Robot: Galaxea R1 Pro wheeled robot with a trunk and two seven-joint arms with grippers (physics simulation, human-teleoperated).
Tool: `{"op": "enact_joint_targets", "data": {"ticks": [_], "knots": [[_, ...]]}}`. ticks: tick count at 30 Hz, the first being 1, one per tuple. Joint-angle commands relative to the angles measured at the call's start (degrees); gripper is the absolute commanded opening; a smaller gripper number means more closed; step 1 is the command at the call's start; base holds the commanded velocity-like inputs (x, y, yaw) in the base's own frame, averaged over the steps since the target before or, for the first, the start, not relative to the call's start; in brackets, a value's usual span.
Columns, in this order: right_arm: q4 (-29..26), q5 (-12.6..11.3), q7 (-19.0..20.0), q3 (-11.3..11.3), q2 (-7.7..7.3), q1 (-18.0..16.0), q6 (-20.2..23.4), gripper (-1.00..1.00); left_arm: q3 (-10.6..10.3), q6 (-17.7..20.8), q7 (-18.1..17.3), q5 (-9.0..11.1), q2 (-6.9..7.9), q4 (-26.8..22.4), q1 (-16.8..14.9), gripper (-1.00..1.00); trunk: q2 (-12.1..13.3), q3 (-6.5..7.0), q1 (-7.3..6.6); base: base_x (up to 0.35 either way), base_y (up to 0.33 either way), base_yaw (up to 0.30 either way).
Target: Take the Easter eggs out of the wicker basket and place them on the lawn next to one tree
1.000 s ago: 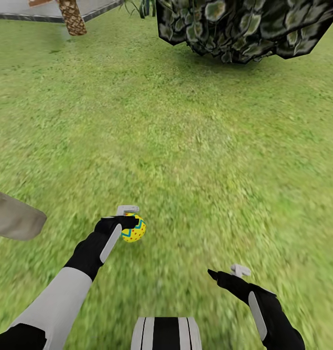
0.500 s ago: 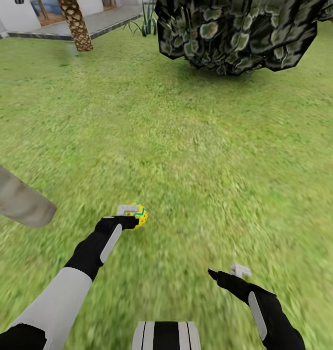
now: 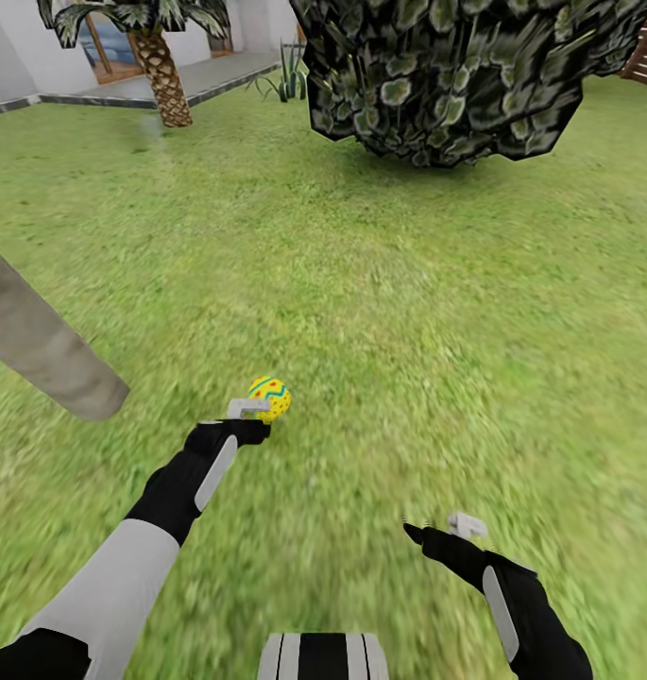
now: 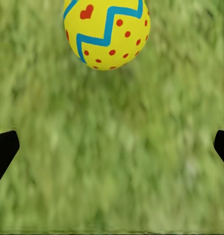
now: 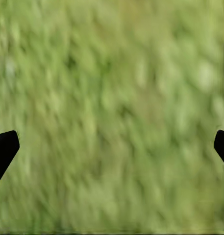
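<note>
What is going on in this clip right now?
A two-armed robot stands on the lawn beside a pale grey tree trunk. One yellow Easter egg with a blue zigzag and red dots lies on the grass just beyond the left end effector, whose fingers are spread wide and not touching it. The right end effector is open and empty over the grass.
</note>
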Motion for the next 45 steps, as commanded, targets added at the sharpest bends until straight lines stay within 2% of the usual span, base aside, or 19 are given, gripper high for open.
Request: {"op": "enact_joint_targets", "data": {"ticks": [1,12,45], "knots": [[-0.1,-0.4,0.1,-0.2,0.06,0.0,0.5,1.00,-0.1,0.2,0.5,0.6,0.01,-0.1,0.0,1.00,0.0,0.19,-0.07,-0.340,0.000,0.000],[-0.1,-0.4,0.1,-0.2,0.06,0.0,0.5,1.00,-0.1,0.2,0.5,0.6,0.06,-0.1,0.0,1.00,0.1,2.63,-0.35,-0.287,0.000,0.000],[0.3,-0.5,0.1,-0.1,0.06,0.0,0.4,1.00,-0.1,0.3,0.5,0.6,0.06,-1.1,0.0,1.00,0.6,9.94,-1.20,-0.052,0.000,0.000]]}}
